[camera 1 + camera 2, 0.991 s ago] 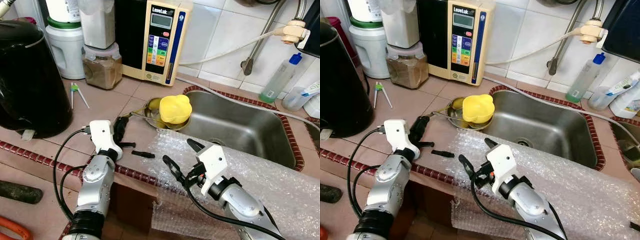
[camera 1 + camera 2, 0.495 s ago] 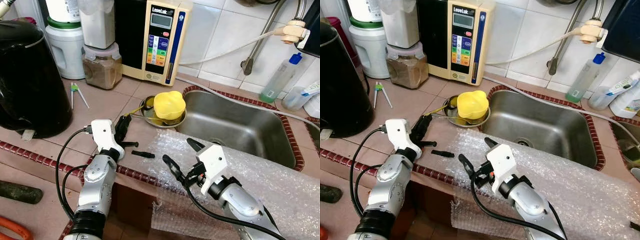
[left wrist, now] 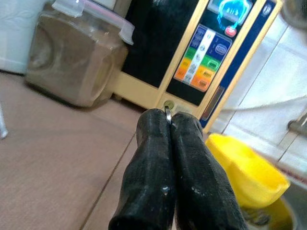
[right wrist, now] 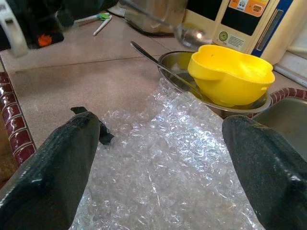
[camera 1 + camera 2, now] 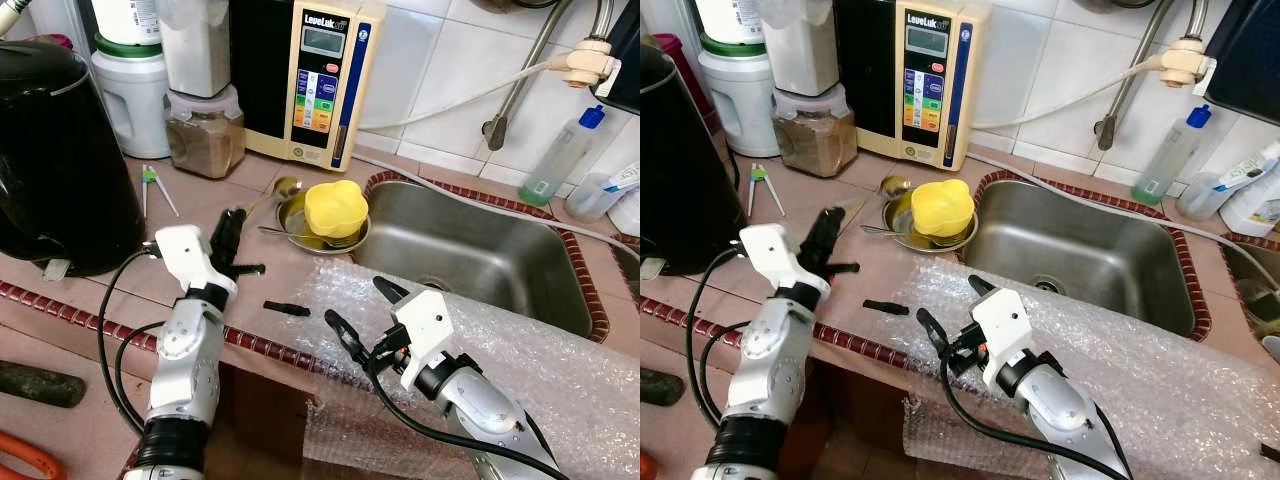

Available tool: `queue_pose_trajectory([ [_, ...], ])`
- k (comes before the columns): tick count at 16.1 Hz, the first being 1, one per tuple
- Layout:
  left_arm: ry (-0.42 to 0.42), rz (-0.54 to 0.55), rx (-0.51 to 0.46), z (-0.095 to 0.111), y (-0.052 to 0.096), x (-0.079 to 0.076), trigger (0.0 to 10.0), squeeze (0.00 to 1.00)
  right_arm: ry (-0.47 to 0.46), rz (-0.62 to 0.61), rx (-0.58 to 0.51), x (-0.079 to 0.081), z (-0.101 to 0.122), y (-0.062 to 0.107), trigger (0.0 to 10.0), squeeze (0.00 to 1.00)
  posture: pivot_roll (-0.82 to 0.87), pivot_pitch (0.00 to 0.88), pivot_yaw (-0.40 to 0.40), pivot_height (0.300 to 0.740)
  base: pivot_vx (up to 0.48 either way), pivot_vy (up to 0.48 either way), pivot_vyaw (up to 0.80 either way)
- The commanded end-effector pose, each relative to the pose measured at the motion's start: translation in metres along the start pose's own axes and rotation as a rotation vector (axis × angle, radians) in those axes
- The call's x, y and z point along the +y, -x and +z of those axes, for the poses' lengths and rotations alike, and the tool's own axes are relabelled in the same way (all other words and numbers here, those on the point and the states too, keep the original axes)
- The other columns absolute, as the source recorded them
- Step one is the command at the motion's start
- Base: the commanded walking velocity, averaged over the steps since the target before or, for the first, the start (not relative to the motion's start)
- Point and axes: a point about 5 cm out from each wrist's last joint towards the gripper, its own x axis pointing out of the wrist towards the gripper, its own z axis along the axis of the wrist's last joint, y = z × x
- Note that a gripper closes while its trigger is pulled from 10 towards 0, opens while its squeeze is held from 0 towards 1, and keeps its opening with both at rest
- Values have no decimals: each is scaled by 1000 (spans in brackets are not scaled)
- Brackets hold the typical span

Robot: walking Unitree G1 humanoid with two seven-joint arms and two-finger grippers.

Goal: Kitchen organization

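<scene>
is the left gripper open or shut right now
Shut: the left gripper has its two black fingers pressed together on a thin metal spoon handle.

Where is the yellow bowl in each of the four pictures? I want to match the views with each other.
Left eye view: yellow bowl sits in the steel dish at the sink's left edge, centre of picture.
Right eye view: just left of centre, above the bubble wrap.
Left wrist view: lower right corner, beyond the shut fingers.
Right wrist view: upper centre-right, between the open fingers.
Shared landmark: the cream water ionizer behind the bowl.

Bowl in dish left of sink
</scene>
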Motion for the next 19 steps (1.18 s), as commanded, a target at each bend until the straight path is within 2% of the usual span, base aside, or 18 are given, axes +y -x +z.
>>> queue_pose_trajectory([
  [1,29,-45,-37,10,-8,-11,0,0,16,-8,2,-4,0,0,10000,0,152,0,-89,740,0,0,0],
  [3,62,-41,-84,21,-12,-14,0,0,19,-5,2,-4,0,0,10000,0,153,0,-93,740,0,0,0],
  [7,150,-35,-81,24,-15,-14,0,0,33,-3,3,-6,0,0,10000,0,153,0,-101,740,0,0,0],
  [10,189,-139,-43,21,-13,-27,0,0,102,-31,-10,-18,4,-2,10000,0,150,0,-102,740,0,0,0],
  [12,206,-180,-29,21,-12,-34,0,0,200,-54,-19,-33,12,-5,10000,0,147,0,-101,740,0,0,0],
  [15,184,-273,-9,24,-12,-47,0,0,349,-49,-15,-49,17,-9,10000,0,146,0,-98,740,0,0,0],
  [18,149,-325,31,19,-11,-53,0,0,479,-27,-20,-59,25,-15,10000,0,144,0,-92,740,0,0,0],
  [19,143,-332,37,18,-11,-53,0,0,494,-24,-19,-60,25,-16,10000,0,144,0,-92,740,0,0,0],
])
